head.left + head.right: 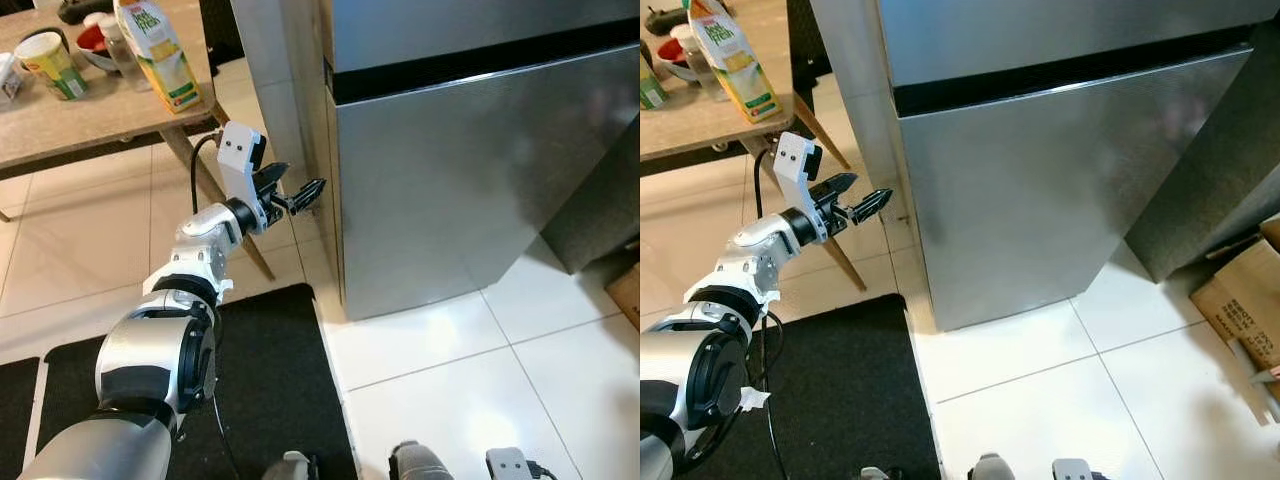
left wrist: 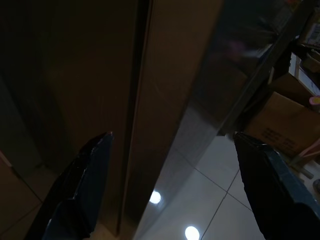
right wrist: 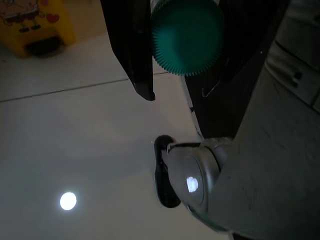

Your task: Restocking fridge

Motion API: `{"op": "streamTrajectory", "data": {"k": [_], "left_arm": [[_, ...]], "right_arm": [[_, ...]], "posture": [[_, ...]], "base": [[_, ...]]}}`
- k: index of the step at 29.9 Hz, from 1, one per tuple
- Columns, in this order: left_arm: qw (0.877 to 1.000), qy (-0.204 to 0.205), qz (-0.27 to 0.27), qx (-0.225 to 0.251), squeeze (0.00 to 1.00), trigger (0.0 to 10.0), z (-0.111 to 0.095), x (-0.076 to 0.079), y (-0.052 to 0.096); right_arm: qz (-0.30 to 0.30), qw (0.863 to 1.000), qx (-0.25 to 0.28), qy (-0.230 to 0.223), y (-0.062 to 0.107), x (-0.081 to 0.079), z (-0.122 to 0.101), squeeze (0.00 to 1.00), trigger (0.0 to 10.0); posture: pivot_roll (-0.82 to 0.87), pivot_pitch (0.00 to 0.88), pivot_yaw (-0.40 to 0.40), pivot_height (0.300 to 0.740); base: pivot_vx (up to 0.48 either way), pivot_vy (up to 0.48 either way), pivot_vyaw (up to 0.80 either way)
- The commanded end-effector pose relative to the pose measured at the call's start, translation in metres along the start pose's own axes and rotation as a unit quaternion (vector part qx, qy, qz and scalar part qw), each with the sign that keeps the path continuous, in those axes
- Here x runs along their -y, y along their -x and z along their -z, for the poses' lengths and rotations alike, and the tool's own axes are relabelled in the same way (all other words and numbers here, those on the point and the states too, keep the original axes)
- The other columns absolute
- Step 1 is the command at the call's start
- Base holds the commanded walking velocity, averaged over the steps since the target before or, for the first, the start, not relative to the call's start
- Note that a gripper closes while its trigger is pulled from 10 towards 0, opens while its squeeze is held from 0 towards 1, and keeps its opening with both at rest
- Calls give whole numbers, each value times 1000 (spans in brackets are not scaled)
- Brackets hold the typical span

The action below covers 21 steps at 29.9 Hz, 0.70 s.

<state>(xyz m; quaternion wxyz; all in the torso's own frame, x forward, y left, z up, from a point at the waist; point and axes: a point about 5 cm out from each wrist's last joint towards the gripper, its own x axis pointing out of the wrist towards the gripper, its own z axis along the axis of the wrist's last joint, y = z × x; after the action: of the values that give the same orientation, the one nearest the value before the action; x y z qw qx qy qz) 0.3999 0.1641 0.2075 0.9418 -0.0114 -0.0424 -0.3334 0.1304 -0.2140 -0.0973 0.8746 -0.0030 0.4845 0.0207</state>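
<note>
White tile floor (image 1: pixel 430 400), steel fridge (image 1: pixel 450 170) shut, doors closed. Left claw (image 1: pixel 305 194) raised at the fridge's left edge, fingers spread wide, holding nothing. Right claw (image 3: pixel 165 60) hangs low, clamped on a green-capped bottle (image 3: pixel 187 35). Juice carton (image 1: pixel 160 50) sits on bench (image 1: pixel 60 125).

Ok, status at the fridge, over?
Left gripper open at fridge door edge, door shut. Right gripper shut on green-capped item. Nothing blocking.
</note>
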Motion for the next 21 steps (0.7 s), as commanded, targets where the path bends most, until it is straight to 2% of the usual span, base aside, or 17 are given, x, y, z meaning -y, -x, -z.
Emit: {"op": "streamTrajectory", "data": {"k": [1, 4, 6, 7, 10, 12, 14, 17, 21], "left_arm": [[999, 15, -9, -29, 0, 10000, 23, 3, 7], [997, 42, -32, -56, 0, 10000, 54, 6, 21], [996, 48, -37, -61, 0, 10000, 61, 7, 24], [992, 75, -62, -85, 0, 10000, 85, 9, 39], [989, 90, -75, -92, 0, 10000, 95, 10, 47], [984, 111, -98, -102, 0, 10000, 110, 9, 61], [981, 117, -114, -108, 0, 10000, 116, 7, 70], [980, 118, -121, -108, 0, 10000, 117, 5, 73], [979, 110, -148, -90, 0, 10000, 109, -7, 81]], "right_arm": [[-7, 1000, -23, -7, 3, -5, 16, 0, 10000], [-10, 1000, -27, -5, 3, -7, 17, 0, 10000], [-10, 1000, -27, -4, 2, -8, 17, 0, 10000], [-11, 1000, -28, -3, 2, -8, 15, 0, 10000], [-11, 1000, -28, -2, 1, -9, 15, 0, 10000], [-11, 1000, -27, -1, 1, -9, 12, 0, 10000], [-12, 1000, -25, 0, 0, -9, 9, 0, 10000], [-12, 1000, -23, 1, -1, -9, 8, 0, 10000], [-11, 1000, -21, 4, -3, -8, 1, 0, 10000]], "posture": [[-184, 303, 81, 740], [-174, 291, 79, 740], [-174, 291, 79, 740], [-169, 277, 76, 740], [-170, 271, 76, 740], [-173, 251, 75, 740], [-169, 235, 72, 740], [-167, 230, 72, 740], [-147, 194, 70, 740]], "base": [[0, 0, 0], [0, 0, 0], [0, 0, 0], [0, 0, 0], [0, 0, 0], [0, 0, 0], [0, 0, 0], [0, 0, 0], [261, 0, 0]]}}
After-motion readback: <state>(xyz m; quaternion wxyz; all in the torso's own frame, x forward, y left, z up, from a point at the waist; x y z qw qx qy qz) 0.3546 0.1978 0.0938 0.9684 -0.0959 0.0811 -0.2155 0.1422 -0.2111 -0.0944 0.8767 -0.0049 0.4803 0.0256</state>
